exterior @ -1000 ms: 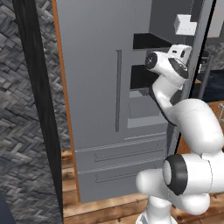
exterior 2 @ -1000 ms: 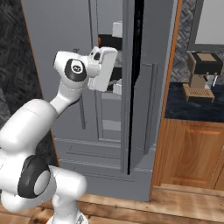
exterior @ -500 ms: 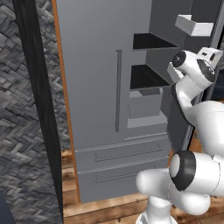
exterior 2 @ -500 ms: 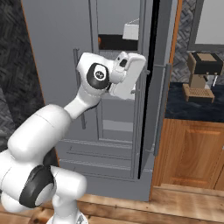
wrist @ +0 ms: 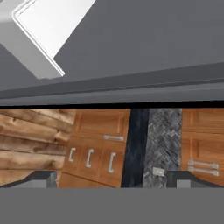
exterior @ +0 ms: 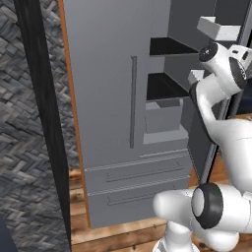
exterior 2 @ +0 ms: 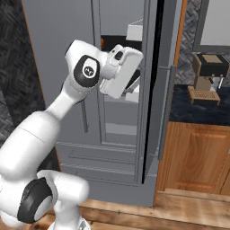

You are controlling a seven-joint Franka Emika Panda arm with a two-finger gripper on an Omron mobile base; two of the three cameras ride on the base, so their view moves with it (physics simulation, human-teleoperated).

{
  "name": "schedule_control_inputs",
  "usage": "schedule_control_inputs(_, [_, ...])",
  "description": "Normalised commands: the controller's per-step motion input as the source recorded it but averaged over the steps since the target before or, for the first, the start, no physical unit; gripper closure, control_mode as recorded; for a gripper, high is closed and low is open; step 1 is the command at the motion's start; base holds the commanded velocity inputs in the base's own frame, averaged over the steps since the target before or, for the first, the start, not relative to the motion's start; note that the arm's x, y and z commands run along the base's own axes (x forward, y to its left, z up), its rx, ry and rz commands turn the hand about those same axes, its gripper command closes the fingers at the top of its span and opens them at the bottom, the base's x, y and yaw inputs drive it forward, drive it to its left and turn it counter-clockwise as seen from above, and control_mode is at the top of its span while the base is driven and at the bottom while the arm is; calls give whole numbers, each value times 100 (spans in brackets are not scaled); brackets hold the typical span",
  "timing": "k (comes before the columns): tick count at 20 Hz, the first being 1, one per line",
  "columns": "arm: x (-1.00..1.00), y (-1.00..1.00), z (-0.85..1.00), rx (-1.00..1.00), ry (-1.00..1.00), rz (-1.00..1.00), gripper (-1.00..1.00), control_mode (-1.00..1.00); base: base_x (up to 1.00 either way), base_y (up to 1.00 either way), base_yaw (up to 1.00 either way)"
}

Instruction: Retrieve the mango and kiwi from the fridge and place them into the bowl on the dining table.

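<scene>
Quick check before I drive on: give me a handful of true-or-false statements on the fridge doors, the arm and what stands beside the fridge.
1. The right door of the tall matte grey fridge stands open, showing dark shelves. True.
2. The fridge's left door, with its long thin vertical bar handle, is swung wide open. False: it is shut.
3. A brown coffee machine stands on the dark counter right of the fridge. True.
4. The two grey drawers below the doors are pulled out. False: both sit flush and shut.
5. The gripper holds a mango. False: the hand view shows nothing between the fingertips.
</scene>
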Motion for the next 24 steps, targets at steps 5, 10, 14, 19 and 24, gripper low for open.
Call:
schedule_control_inputs(5, [-88,92,16,1,-8,8,-100,-100,0,0,0])
schedule_control_inputs(10, [-40,70,-23,29,-12,5,-100,-100,0,0,0])
schedule_control_inputs(14, [-6,66,-49,53,-28,1,-100,-100,0,0,0])
schedule_control_inputs(19, [1,74,-33,50,-32,5,-100,-100,0,0,0])
schedule_control_inputs(24, [17,77,-22,42,-20,9,-100,-100,0,0,0])
